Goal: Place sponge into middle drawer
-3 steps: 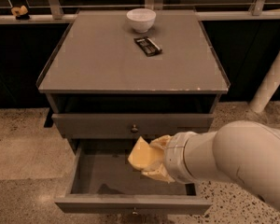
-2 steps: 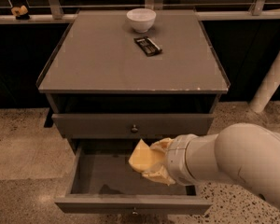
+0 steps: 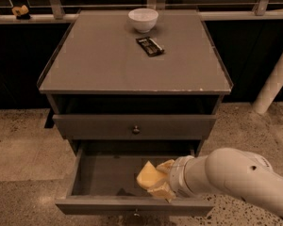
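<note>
Gripper (image 3: 161, 181), lower centre of frame: pinched the sponge (image 3: 147, 174) over the open middle drawer (image 3: 103, 174). White bowl (image 3: 143, 19) and dark packet (image 3: 150, 46) sat upper centre.

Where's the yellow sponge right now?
In the camera view, the sponge is low and just right of centre, held by the gripper over the open middle drawer, near its front edge.

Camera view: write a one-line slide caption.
The end effector holds the sponge over the open middle drawer floor.
</note>
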Available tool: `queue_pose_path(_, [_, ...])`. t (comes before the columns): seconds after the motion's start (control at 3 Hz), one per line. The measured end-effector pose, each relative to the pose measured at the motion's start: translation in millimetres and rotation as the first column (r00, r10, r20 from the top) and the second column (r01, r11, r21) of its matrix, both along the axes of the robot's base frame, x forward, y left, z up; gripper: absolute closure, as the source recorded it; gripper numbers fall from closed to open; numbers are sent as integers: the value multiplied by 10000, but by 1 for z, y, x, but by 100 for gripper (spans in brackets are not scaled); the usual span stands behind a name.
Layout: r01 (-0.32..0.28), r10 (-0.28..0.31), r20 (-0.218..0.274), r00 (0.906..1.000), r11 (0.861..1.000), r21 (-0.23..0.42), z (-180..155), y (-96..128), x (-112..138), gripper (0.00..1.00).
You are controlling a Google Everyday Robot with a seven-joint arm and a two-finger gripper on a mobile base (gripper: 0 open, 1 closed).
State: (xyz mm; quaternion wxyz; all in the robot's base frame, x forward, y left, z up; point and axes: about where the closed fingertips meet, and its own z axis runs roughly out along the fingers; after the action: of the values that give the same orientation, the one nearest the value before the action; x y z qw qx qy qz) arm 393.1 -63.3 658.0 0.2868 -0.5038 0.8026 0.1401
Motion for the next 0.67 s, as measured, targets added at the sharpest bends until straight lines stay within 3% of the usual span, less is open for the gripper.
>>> queue_pose_path(0.33, [87, -92, -758, 9971, 9999, -80, -61, 6, 6, 100])
queue_pose_path(0.67, [-319, 306, -1324, 9907, 9995, -71, -100, 21, 4, 100])
